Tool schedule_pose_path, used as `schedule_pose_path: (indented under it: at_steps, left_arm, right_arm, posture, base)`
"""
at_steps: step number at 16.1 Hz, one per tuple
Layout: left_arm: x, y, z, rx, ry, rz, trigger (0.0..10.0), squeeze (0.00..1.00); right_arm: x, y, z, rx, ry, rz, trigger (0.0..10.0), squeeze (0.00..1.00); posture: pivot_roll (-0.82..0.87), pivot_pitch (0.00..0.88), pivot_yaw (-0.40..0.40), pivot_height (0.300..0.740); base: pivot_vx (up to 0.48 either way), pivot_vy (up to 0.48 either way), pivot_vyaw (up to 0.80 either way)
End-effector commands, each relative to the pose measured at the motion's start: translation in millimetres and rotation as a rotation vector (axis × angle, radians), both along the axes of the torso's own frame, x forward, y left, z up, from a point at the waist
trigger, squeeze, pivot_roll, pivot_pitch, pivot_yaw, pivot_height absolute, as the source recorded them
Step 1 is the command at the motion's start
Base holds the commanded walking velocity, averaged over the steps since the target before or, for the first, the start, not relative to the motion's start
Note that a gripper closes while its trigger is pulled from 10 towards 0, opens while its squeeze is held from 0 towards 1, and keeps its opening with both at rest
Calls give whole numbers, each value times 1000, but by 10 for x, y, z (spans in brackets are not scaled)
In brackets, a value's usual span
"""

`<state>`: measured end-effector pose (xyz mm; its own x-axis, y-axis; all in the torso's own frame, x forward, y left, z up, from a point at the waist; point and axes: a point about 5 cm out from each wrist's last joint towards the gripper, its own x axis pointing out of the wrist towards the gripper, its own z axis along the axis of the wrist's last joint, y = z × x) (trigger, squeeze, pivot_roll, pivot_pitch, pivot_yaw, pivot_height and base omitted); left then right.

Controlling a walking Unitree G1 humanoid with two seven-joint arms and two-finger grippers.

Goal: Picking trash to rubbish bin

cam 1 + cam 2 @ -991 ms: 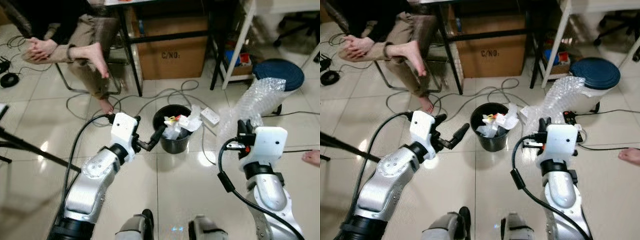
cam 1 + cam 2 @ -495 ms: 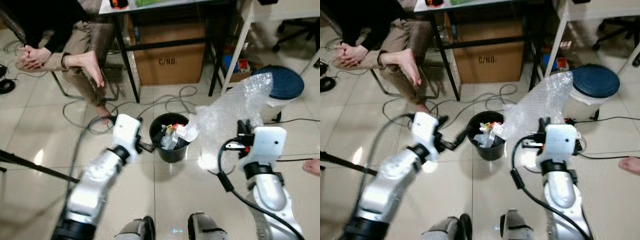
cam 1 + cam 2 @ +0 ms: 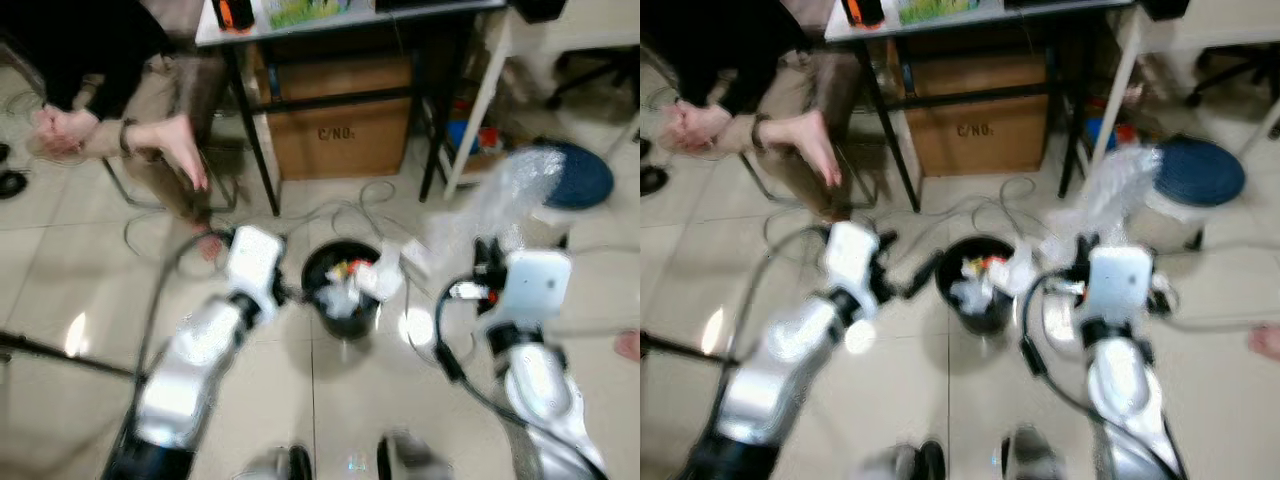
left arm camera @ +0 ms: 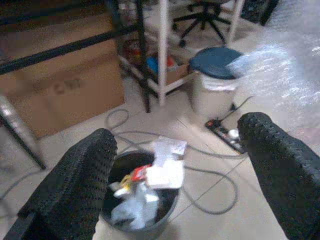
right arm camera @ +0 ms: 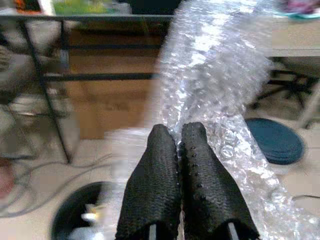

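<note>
The head views are blurry. In the middle of the frame a small black bin (image 3: 342,290) stands on the pale tiled floor (image 3: 60,270), and it is stuffed with white and coloured trash (image 4: 150,182) that sticks up over its rim.

The right gripper (image 5: 186,150) is at the right of the frame, a bit higher than the bin and off to its side. Its two black fingers are pressed tight together on a big sheet of clear bubble wrap (image 5: 220,85) — the sheet rises up from the fingers and hangs down past them too. In the head view the bubble wrap (image 3: 505,195) stands tall above the white wrist, and its lower end lies close to the bin's rim.

The left gripper (image 4: 185,170) is just left of the bin, pointing at it. Its fingers (image 4: 75,185) are spread wide apart and hold nothing — the bin shows in the gap between them.

Behind the bin, at the top middle, is a brown cardboard box (image 3: 345,125) under a dark-legged table (image 3: 300,20). Grey cables (image 3: 350,200) curl over the floor in front of the box. A round tub with a dark blue lid (image 3: 570,180) stands at the right. At the upper left a person sits with bare feet (image 3: 175,145).
</note>
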<state>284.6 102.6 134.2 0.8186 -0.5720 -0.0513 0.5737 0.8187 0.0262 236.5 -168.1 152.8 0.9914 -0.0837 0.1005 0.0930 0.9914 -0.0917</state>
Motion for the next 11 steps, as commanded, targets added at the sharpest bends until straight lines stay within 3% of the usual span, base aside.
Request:
schedule_pose_path:
  at_steps: [1,11]
  left_arm:
    - [3,80,-13,28,0,23,10000,0]
    - [3,84,-24,22,3,19,10000,0]
  right_arm:
    - [-6,42,29,9,-19,10,0,0]
    - [3,54,18,14,-22,8,0,0]
  posture:
    - [-112,239,88,740]
    - [-108,224,95,740]
  base:
    - [352,0,0]
    - [315,0,0]
